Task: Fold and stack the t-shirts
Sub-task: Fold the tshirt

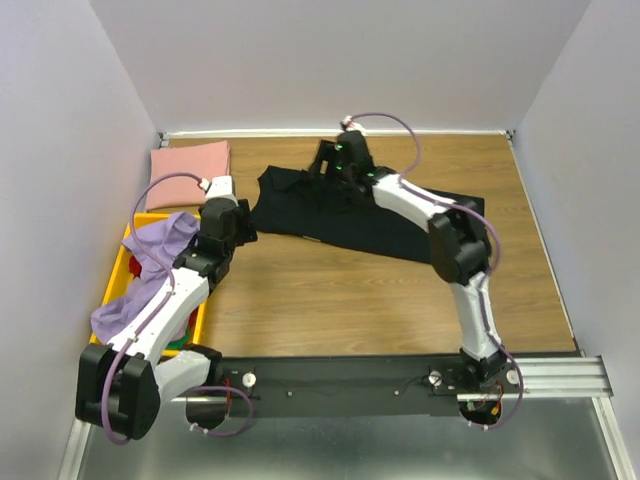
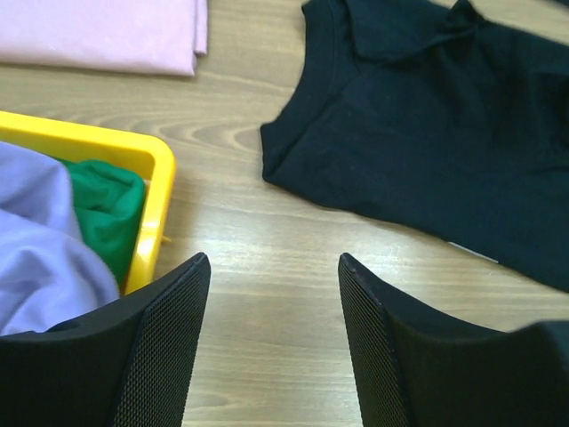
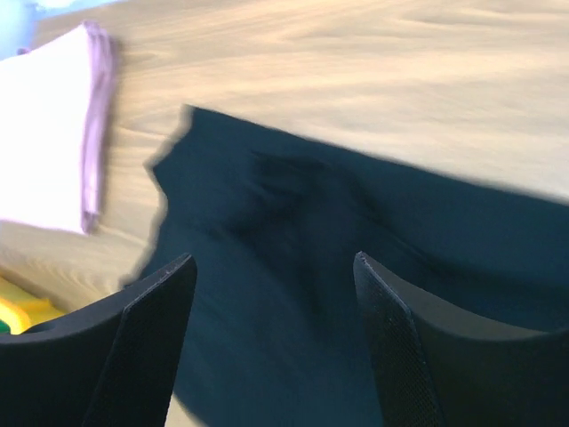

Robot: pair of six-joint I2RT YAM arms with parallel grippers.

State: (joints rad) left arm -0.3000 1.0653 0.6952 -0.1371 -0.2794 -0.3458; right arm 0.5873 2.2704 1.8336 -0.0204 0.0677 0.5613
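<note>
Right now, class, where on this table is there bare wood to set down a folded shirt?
Free: the wide wooden strip between the spread black t-shirt and the black base rail. Crowded: the left edge, with yellow plastic crate, lavender shirt and folded pink shirt.

Before me the black t-shirt [image 1: 300,210] lies spread flat; the pink t-shirt [image 1: 190,162] sits folded far left; the lavender t-shirt [image 1: 165,240] drapes crumpled over the yellow crate [image 2: 151,156].

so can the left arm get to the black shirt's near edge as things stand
Probably yes: the left gripper is open and points toward the black t-shirt, with only bare table between them. The yellow crate sits off to the side, out of the way.
</note>
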